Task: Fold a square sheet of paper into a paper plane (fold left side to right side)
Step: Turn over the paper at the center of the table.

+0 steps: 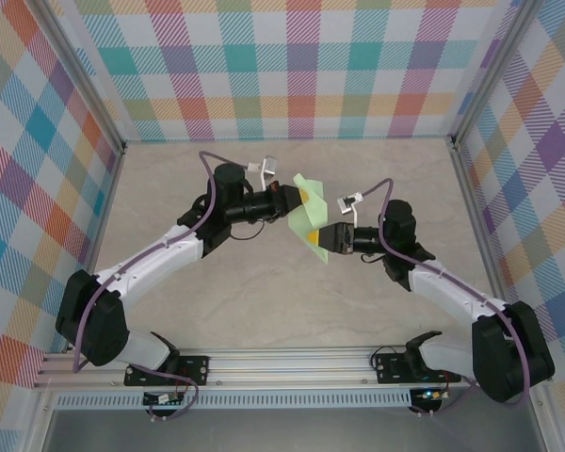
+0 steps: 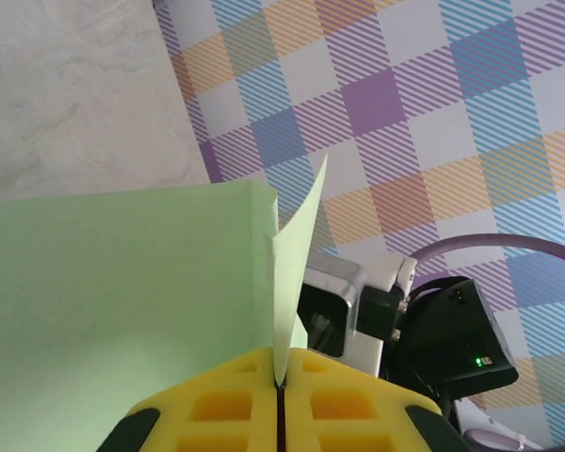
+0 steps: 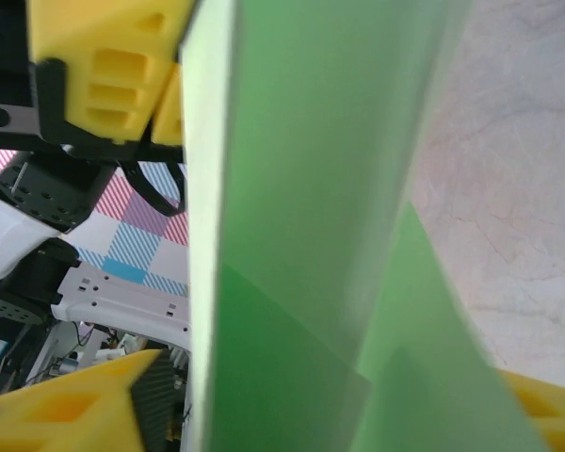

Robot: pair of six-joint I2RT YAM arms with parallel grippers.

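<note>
Two white and black robot arms meet over the middle of a pale, marble-patterned table (image 1: 264, 301). Walls (image 1: 301, 66) of bright plaid in many colours box it in. Held between the arms, lifted off the table, is a sheet of paper (image 1: 306, 217). It is thin, smooth, pale green and plain. It is partly folded, so one flap stands away from the rest and ends in a sharp pointed corner.

The left gripper (image 2: 281, 405) has blocky yellow fingers with square hollows moulded into them. They are pressed together, pinching the sheet's edge in the seam between them. In the left wrist view the paper rises straight from the pinch. A broad flat panel spreads to the left and a narrow flap slants up to the right.

The right gripper (image 3: 311, 414) faces the paper from the opposite side. Its two yellow fingers (image 3: 66, 410) stand apart, one on each side of the sheet. The paper hangs in the gap as a tall green band with a layered fold showing. Whether either finger touches the paper cannot be told.
</note>
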